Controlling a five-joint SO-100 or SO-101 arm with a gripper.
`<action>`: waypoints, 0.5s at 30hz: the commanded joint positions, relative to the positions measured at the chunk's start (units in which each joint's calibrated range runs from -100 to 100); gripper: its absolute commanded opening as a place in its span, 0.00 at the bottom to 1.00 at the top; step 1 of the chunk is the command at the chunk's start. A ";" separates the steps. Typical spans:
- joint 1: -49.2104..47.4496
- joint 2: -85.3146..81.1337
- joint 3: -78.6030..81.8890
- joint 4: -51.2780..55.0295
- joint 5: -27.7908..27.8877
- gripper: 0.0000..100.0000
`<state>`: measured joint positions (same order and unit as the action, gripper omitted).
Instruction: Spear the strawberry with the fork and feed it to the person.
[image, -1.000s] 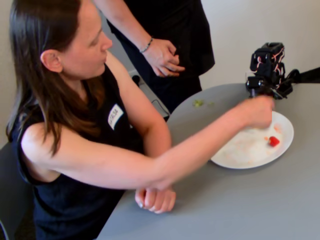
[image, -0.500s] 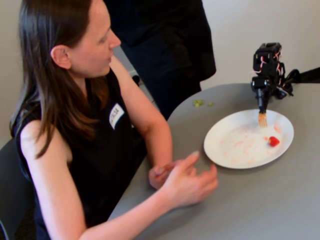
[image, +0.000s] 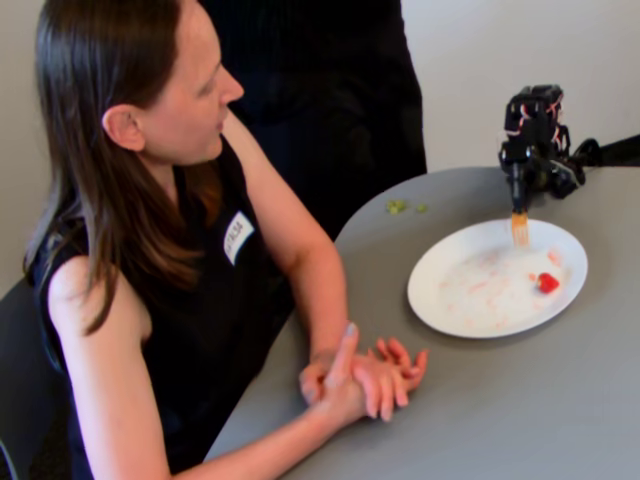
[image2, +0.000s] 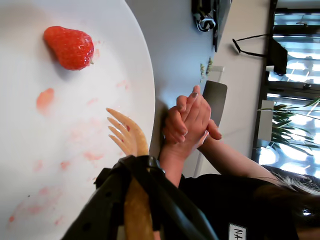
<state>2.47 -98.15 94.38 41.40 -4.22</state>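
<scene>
The black robot arm with red and white wires (image: 536, 140) reaches in from the far right edge of the grey round table (image: 480, 400) and bends downward, so that the short orange-tan plastic fork (image: 519, 229) at its tip hangs nearly upright, tines down, over the far rim of the round white plate (image: 450, 300). In the wrist view the fork (image2: 127, 137) comes out of the black gripper (image2: 135, 200), whose jaws are clamped around the fork's handle; the tines point up and left in that view, over pink-smeared plate surface (image2: 30, 200), and are bare.

In the fixed view, going left to right: the seated woman with long brown hair and a black sleeveless top (image: 170, 250) sits at the table's left edge, face turned toward the arm, her clasped hands (image: 365, 375) resting on the table near its front-left edge, beside the plate. A few small green bits (image: 400, 207) lie near the far edge. The small bright red strawberry (image: 547, 283) lies on the plate's right side, apart from the tines. In the wrist view the strawberry (image2: 69, 47) lies on its side, long axis roughly left-right
</scene>
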 joint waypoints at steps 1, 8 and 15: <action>0.14 0.26 -9.08 -0.49 0.13 0.01; 0.14 17.71 -30.27 -1.19 0.13 0.01; -8.15 70.91 -78.06 8.91 -0.29 0.01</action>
<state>-1.72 -39.23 29.17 46.20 -4.38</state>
